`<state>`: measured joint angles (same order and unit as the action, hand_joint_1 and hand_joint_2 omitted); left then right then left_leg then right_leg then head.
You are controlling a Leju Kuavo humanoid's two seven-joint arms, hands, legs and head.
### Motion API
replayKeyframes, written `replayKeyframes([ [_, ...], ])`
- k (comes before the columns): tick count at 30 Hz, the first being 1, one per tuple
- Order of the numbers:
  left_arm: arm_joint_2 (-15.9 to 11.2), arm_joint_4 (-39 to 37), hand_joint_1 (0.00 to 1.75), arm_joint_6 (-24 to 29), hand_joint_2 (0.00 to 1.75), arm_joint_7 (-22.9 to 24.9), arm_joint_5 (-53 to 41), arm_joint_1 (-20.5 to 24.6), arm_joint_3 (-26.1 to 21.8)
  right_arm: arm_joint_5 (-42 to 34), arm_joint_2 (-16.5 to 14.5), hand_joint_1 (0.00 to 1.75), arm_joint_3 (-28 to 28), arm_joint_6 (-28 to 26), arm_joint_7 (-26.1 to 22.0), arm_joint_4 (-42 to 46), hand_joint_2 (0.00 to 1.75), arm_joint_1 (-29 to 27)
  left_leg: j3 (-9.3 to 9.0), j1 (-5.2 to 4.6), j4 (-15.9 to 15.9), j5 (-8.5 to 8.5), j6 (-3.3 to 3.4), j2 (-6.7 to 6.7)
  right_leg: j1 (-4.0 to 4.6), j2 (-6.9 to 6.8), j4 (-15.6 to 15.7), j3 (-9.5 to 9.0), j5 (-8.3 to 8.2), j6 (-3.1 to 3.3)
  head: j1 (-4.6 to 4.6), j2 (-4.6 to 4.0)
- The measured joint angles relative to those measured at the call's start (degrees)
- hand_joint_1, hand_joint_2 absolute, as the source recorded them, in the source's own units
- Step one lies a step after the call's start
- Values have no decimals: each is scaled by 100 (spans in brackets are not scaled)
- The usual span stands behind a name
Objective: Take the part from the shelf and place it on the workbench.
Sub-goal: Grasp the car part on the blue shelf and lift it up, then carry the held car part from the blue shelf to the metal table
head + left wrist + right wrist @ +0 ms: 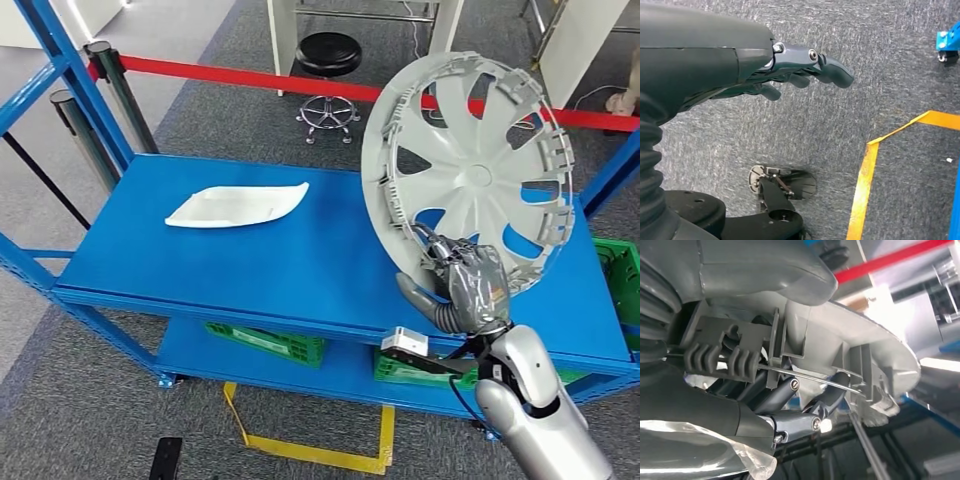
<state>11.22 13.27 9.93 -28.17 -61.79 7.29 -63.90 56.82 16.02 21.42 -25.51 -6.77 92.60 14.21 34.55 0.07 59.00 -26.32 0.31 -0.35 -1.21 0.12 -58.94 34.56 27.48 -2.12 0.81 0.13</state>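
Note:
A grey wheel cover with curved spokes is lifted and tilted above the right part of the blue shelf. My right hand grips its lower rim. In the right wrist view the cover's ribbed rim lies between the thumb and the darker fingers. A white curved part lies flat on the shelf top, left of centre. My left hand hangs over the grey carpet with fingers stretched out and nothing in it.
A red barrier belt runs behind the shelf, with a black stool beyond it. Green crates sit on the lower shelf. Yellow floor tape marks the carpet in front. Blue uprights stand at the left.

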Motion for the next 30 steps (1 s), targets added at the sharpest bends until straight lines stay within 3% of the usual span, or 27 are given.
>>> replayKeyframes([
  [3, -2, 0, 0, 1, 175, 7, -7, 7, 36, -5, -98, 175, -7, -142, -51, 82, 175, -22, 63, 20, 175, -147, -86, 4, -14, 0, 2, -1, -18, 126, -17, 0],
  [6, -1, 0, 0, 2, 175, 7, -7, 9, 65, -7, -192, 175, -13, -191, -67, 145, 175, -25, 487, 29, 1173, -656, -135, 7, -4, -6, 7, -10, -13, 199, -35, 0],
  [7, -1, 0, 0, 4, 175, 7, -5, 5, 69, -9, -221, 175, -13, -198, -72, 153, 175, -30, 625, 29, 1484, -759, -137, 7, 5, -5, 7, -12, -11, 205, -35, 0],
  [8, -1, 0, 0, 10, 175, 7, -5, 1, 73, -13, -244, 175, -13, -203, -76, 160, 175, -35, 684, 29, 1618, -757, -129, 7, 13, -3, 6, -16, -10, 208, -35, 0],
  [9, -1, 0, 0, 19, 175, 9, -4, -1, 77, -18, -264, 175, -14, -207, -78, 166, 175, -37, 645, 28, 1534, -648, -113, 7, 20, 1, 5, -22, -9, 209, -34, 0],
  [12, -7, 0, 0, 54, 175, 28, -3, 0, 84, -66, -307, 175, -37, -213, -74, 202, 175, -35, 155, 11, 465, -116, -31, 7, 43, 8, -2, -42, 0, 195, -33, 0],
  [14, -12, 0, 0, 93, 175, 68, -4, 0, 87, -109, -328, 175, -62, -221, -74, 218, 175, -36, -11, -11, 70, -35, 1, 4, 57, 8, -8, -18, -2, 155, -30, 0],
  [16, -13, 0, 0, 132, 175, 101, -3, -9, 90, -127, -339, 175, -79, -227, -77, 233, 175, -39, -15, -14, 23, -45, 27, 0, 54, 5, 7, -3, -11, 93, -28, 0],
  [18, -11, 0, 0, 146, 175, 110, -4, -14, 91, -136, -343, 175, -97, -227, -79, 252, 175, -33, -30, 10, -30, -11, 83, 1, 50, 0, -91, 64, 86, 37, -17, 0],
  [19, -9, 0, 0, 148, 175, 110, -5, -9, 92, -140, -345, 175, -106, -227, -80, 260, 175, -27, -37, 24, -55, 5, 111, 3, 49, -2, -288, 160, 212, 17, -8, 0],
  [21, -7, 0, 0, 148, 175, 115, -5, -2, 93, -154, -351, 175, -119, -227, -91, 264, 175, -30, -35, 27, -61, 9, 134, 5, 47, -5, -990, 484, 558, -9, 3, 0],
  [23, -6, 0, 0, 161, 175, 141, -2, -5, 93, -170, -356, 175, -125, -228, -111, 265, 175, -43, -37, 25, -57, 5, 141, 5, 46, -6, -1533, 742, 705, -28, 2, 0],
  [24, -7, 0, 0, 181, 175, 166, 0, -5, 93, -175, -357, 175, -127, -230, -121, 266, 175, -41, -43, 26, -55, 2, 141, 4, 46, -7, -1500, 732, 614, -30, 4, 0],
  [25, -5, 0, 0, 210, 175, 189, 3, -4, 93, -179, -358, 175, -130, -231, -128, 268, 175, -35, -52, 28, -54, -2, 136, 3, 45, -9, -1235, 607, 428, -27, 4, 0],
  [27, -1, 0, 0, 263, 175, 226, 12, 2, 93, -181, -362, 175, -131, -235, -139, 283, 175, -17, -68, 19, -49, -19, 107, -1, 49, -18, -430, 197, 79, -12, 4, 0],
  [28, 0, 0, 0, 276, 175, 242, 22, 6, 92, -181, -367, 175, -130, -238, -143, 295, 175, -10, -63, 9, -40, -23, 84, -3, 54, -18, -140, 41, -1, 4, 1, 0],
  [30, 0, 0, 0, 284, 175, 294, 44, 8, 91, -183, -383, 175, -128, -251, -147, 311, 175, -6, -43, -8, -25, -7, 31, -6, 71, -9, 27, -65, 0, 45, -3, 0],
])
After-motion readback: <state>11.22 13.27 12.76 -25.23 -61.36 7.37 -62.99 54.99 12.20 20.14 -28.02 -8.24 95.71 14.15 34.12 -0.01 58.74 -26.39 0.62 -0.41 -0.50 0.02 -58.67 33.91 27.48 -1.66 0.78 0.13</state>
